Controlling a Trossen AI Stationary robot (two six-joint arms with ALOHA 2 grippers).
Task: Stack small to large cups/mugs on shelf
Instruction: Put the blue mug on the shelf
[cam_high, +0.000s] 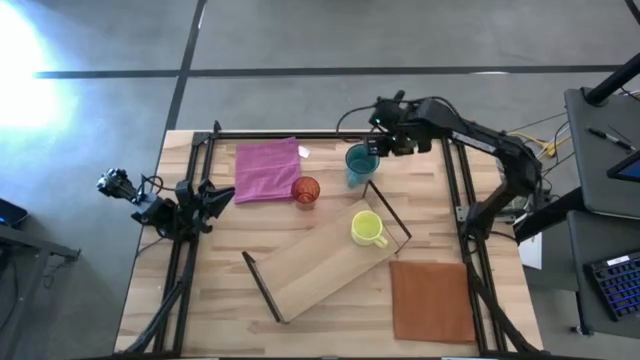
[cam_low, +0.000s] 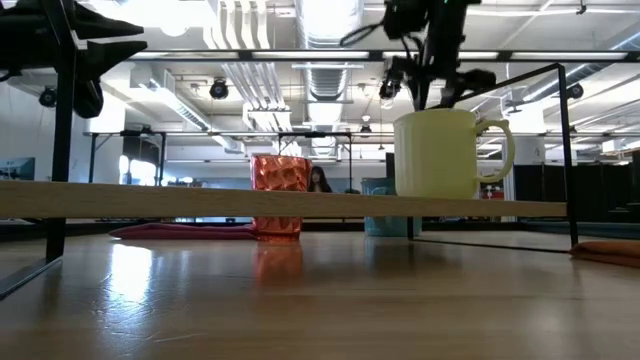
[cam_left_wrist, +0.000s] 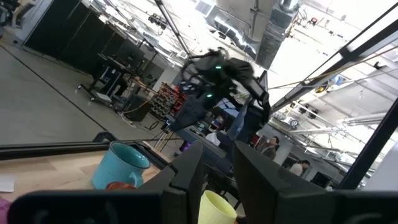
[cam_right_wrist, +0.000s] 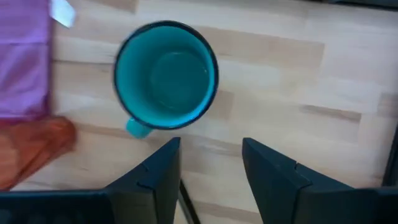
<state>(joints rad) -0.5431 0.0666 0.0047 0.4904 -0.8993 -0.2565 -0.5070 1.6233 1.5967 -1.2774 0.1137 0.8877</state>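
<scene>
The teal mug (cam_high: 360, 163) stands upright on the table at the far middle, and the right wrist view looks straight down into it (cam_right_wrist: 165, 76). The orange-red cup (cam_high: 305, 191) stands on the table to its left. The yellow-green mug (cam_high: 366, 229) stands on its base on the shelf plank (cam_high: 320, 268), near the plank's far right end. My right gripper (cam_high: 385, 142) hovers above the teal mug's far right side, open (cam_right_wrist: 210, 163) and empty. My left gripper (cam_high: 215, 198) waits at the table's left, open (cam_left_wrist: 219, 177) and empty.
A pink cloth (cam_high: 268, 170) lies flat left of the orange-red cup. A brown mat (cam_high: 430, 300) lies at the near right. The shelf lies slantwise across the table's middle, with wire frames at its ends (cam_high: 388, 212). Black frame rails (cam_high: 455, 200) run along the table's sides.
</scene>
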